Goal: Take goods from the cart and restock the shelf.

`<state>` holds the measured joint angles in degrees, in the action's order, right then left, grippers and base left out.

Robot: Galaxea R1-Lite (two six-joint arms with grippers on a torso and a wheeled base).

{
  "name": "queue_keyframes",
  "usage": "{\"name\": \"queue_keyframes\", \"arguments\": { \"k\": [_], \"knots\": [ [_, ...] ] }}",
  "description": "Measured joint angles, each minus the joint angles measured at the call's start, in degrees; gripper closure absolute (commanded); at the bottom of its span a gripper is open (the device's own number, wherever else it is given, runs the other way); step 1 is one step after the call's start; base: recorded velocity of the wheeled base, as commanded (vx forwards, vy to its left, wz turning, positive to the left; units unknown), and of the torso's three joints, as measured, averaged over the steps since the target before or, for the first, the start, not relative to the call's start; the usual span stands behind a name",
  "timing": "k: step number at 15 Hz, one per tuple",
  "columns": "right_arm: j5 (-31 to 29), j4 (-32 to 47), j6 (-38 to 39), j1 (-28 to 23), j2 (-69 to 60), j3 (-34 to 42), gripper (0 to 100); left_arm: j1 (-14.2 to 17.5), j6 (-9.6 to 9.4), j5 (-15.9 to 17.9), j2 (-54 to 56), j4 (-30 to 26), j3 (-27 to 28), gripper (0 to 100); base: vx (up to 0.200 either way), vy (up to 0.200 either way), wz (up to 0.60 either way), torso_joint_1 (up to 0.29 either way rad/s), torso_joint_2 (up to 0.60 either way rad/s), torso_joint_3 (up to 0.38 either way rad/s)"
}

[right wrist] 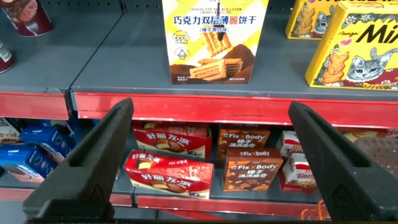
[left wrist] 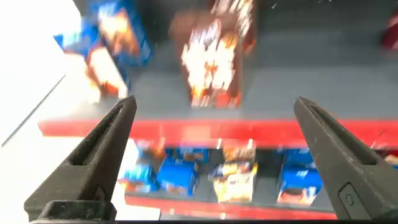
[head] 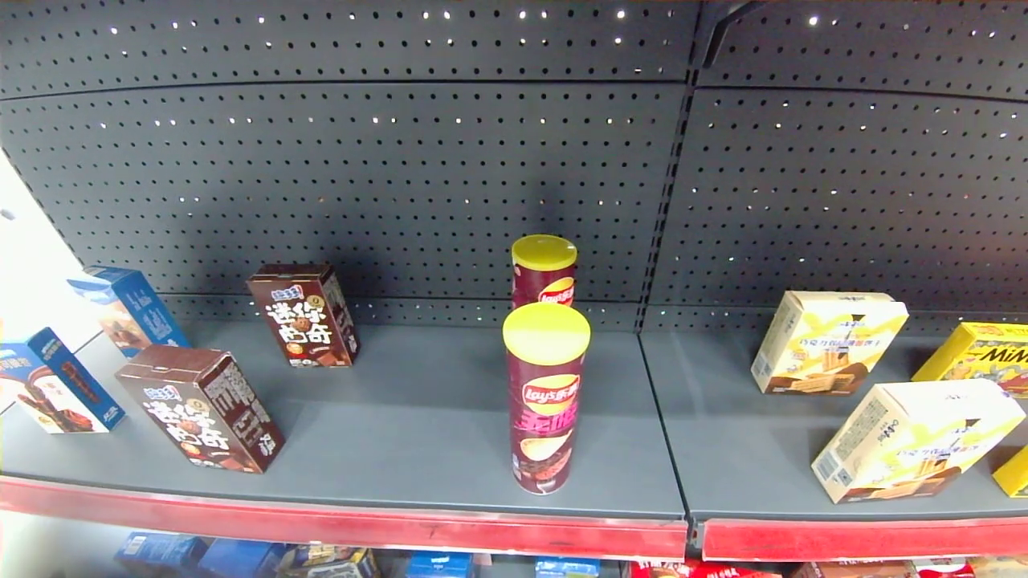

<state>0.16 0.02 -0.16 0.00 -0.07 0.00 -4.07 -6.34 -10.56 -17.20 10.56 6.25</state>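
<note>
On the grey shelf (head: 418,417) two maroon chip cans with yellow lids stand upright, one at the front (head: 544,397) and one behind it (head: 544,271). Two brown cookie boxes (head: 201,407) (head: 303,315) stand left of them. My left gripper (left wrist: 214,112) is open and holds nothing, in front of the shelf's red edge (left wrist: 211,132), facing a brown box (left wrist: 213,59). My right gripper (right wrist: 211,115) is open with nothing in it, facing a pale yellow wafer box (right wrist: 213,38) above the red shelf edge (right wrist: 205,106).
Blue boxes (head: 60,391) stand at the shelf's left end. Pale yellow wafer boxes (head: 827,341) (head: 915,440) and bright yellow boxes (head: 984,357) fill the right section. A lower shelf holds red and brown boxes (right wrist: 205,165). A dark pegboard (head: 418,177) backs the shelf.
</note>
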Motion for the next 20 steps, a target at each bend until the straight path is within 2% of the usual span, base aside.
{"name": "queue_keyframes", "arguments": {
  "k": [3, 6, 8, 9, 11, 12, 13, 14, 20],
  "knots": [
    [0.0, 0.0, 0.0, 0.0, 0.0, 0.0, 0, 1.8, 0.46, 0.0, 6.0, -1.4, -5.2, 0, 0.000, 0.000, 0.00, 0.000, 0.00, 0.000],
    [0.0, 0.0, 0.0, 0.0, 0.0, 0.0, 0, 3.6, 0.51, 1.0, 11.2, -7.5, -6.0, 0, 0.000, 0.000, 0.00, 0.000, 0.00, 0.000],
    [0.0, 0.0, 0.0, 0.0, 0.0, 0.0, 0, 4.0, 0.43, 5.4, 14.0, -9.0, -5.7, 0, 0.000, 0.000, 0.00, 0.000, 0.00, 0.000],
    [0.0, 0.0, 0.0, 0.0, 0.0, 0.0, 0, 4.0, 0.54, 6.7, 15.1, -9.1, -5.6, 0, 0.000, 0.000, 0.00, 0.000, 0.00, 0.000],
    [0.0, 0.0, 0.0, 0.0, 0.0, 0.0, 0, 4.1, 2.24, 7.4, 16.2, -8.9, -5.6, 0, 0.000, 0.000, 0.00, 0.000, 0.00, 0.000],
    [0.0, 0.0, 0.0, 0.0, 0.0, 0.0, 0, 4.1, 3.88, 7.6, 16.5, -8.8, -5.6, 0, 0.000, 0.000, 0.00, 0.000, 0.00, 0.000],
    [0.0, 0.0, 0.0, 0.0, 0.0, 0.0, 0, 4.1, 6.66, 7.6, 16.8, -8.8, -5.6, 0, 0.000, 0.000, 0.00, 0.000, 0.00, 0.000],
    [0.0, 0.0, 0.0, 0.0, 0.0, 0.0, 0, 4.1, 7.92, 7.2, 16.9, -9.0, -5.9, 0, 0.000, 0.000, 0.00, 0.000, 0.00, 0.000],
    [0.0, 0.0, 0.0, 0.0, 0.0, 0.0, 0, 4.1, 7.56, 7.0, 17.0, -9.7, -6.3, 0, 0.000, 0.000, 0.00, 0.000, 0.00, 0.000]
  ]
}}
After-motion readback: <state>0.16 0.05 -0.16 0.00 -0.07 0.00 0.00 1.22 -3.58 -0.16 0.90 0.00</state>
